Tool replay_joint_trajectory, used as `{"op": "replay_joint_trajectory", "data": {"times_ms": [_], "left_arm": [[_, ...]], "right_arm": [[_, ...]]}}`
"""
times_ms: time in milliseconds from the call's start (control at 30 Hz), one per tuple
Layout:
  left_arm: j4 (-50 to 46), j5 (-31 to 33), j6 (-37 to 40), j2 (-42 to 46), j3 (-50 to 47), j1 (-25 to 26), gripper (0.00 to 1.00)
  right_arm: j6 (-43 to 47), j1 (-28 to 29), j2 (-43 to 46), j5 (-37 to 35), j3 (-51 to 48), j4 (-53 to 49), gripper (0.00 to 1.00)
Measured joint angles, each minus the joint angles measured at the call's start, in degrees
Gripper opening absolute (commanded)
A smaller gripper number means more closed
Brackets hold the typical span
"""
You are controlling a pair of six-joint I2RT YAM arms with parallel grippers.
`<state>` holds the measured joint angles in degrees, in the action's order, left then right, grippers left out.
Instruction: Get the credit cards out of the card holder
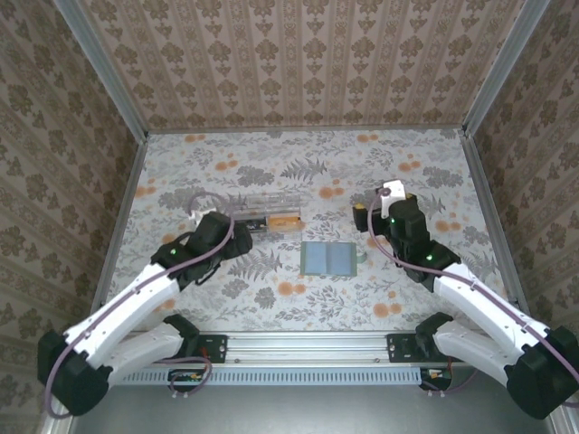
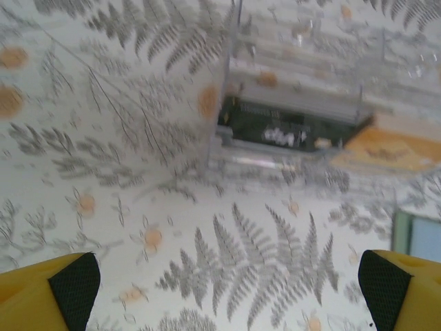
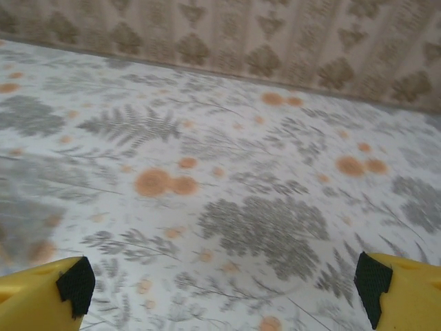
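While the card holder [image 1: 328, 259] lies spread flat, both panels up, near the middle of the tabletop [image 1: 181, 163] and a little toward its near edge, you have nothing in hand: the left pincer [image 2: 224, 286] gapes wide over the patterned surface, and the right pincer [image 3: 224, 283] is just as open, nothing between its pads. That placing suits you, I judge, since the holder sits between the arms where either can reach. From above you get the whole layout, with the clear box [image 1: 267, 214] just beyond the holder toward the left edge. Your left wrist camera adds the box's black and orange contents and a sliver of the holder; your right wrist camera faces the far edge. Whether cards sit in the pockets, you cannot tell
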<state>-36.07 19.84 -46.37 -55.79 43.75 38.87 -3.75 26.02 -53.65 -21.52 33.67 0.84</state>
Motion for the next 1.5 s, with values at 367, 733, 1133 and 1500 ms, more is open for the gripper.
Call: {"op": "replay_joint_trajectory", "data": {"times_ms": [367, 733, 1133, 1500], "left_arm": [[5.6, 9.4, 15.1, -14.4, 8.9, -21.4, 1.0], [23.8, 6.8, 26.3, -19.4, -1.3, -40.1, 1.0], [60.8, 0.3, 37.7, -26.4, -16.3, -39.9, 1.0], [83.7, -5.6, 46.6, -32.9, -22.3, -34.8, 1.0]], "right_arm": [[-1.4, -10.4, -9.5, -9.9, -3.5, 10.6, 1.0], [-0.9, -15.6, -28.0, -13.4, -3.5, 23.6, 1.0], [0.3, -21.3, -31.9, -1.7, -8.7, 40.0, 1.0], [1.0, -22.5, -33.9, 6.1, -12.3, 48.7, 1.0]]}}
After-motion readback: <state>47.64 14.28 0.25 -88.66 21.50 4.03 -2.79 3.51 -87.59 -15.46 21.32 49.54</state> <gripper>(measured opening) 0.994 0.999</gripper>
